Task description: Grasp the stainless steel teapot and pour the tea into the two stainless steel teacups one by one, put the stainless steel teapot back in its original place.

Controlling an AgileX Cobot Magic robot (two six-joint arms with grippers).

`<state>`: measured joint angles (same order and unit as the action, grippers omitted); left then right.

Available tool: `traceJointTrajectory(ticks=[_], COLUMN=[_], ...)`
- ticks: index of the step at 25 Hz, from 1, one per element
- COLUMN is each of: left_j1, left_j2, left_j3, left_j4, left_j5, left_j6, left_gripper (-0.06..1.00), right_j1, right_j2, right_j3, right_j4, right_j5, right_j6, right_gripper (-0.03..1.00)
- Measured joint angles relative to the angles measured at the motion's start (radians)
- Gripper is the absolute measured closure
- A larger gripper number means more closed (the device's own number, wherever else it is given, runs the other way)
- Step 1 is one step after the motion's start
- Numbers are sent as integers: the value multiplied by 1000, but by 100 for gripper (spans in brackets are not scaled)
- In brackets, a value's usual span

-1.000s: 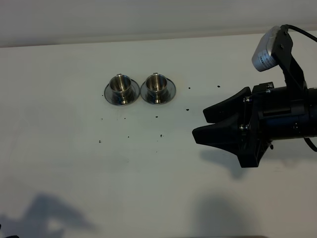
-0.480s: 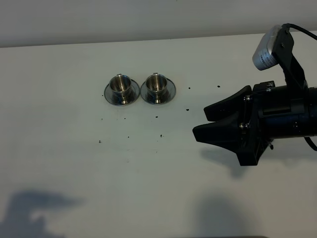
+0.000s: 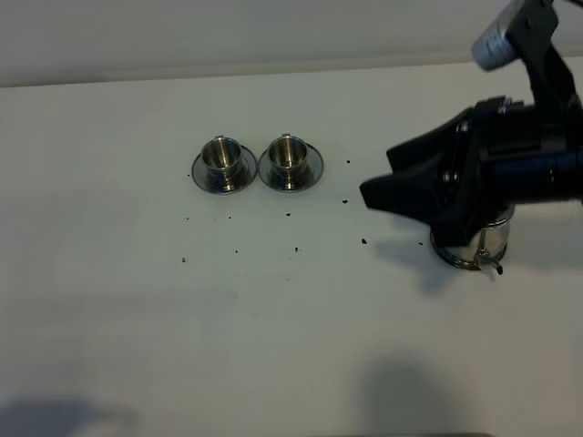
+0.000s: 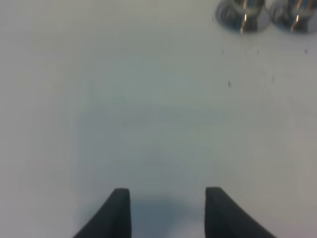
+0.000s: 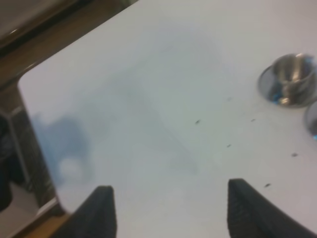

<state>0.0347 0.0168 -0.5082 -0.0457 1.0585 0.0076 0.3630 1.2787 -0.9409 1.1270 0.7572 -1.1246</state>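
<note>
Two stainless steel teacups on round saucers stand side by side at the back middle of the white table: the left cup (image 3: pixel 222 164) and the right cup (image 3: pixel 291 162). My right gripper (image 3: pixel 378 177) is open and empty, hovering right of the cups with its fingers pointing toward them. Under that arm a shiny steel teapot (image 3: pixel 478 241) shows only its flared lower part and spout; the lid is hidden. My left gripper (image 4: pixel 166 213) is open and empty over bare table, with both cups (image 4: pixel 245 12) far ahead. The right wrist view shows its open gripper (image 5: pixel 171 213) and one cup (image 5: pixel 292 79), with the edge of the other saucer.
Small dark specks (image 3: pixel 296 246) are scattered on the table in front of the cups. The table's corner and a dark drop beyond it show in the right wrist view (image 5: pixel 29 84). The left arm is outside the exterior high view.
My right gripper has moved toward the back of the table, uncovering the lower part of the teapot. The left arm's shadow at the front left has slid partly out of view.
</note>
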Motion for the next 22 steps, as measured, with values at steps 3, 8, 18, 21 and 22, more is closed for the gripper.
traceJointTrajectory(ticks=[3,8,18,21,22], left_j1=[10,10,10,10,10], left_j2=[-12,-13,-14,-14,-14], left_j3=[0,0,0,0,0], left_j4=[0,0,0,0,0], left_j5=[0,0,0,0,0], left_j6=[0,3,3,3,3], left_gripper=[56,56,56,56,56], right_j1=[0,0,0,0,0], right_j2=[1,28,245,334,361], right_j3=[-47,-137,-385,-478,-513], right_j4=[-45,-126,-522,-667,-704], right_j5=[-18,-38,-42,-6,16], right_j6=[53,157,523,646,685], right_gripper=[48,48,48,48,48])
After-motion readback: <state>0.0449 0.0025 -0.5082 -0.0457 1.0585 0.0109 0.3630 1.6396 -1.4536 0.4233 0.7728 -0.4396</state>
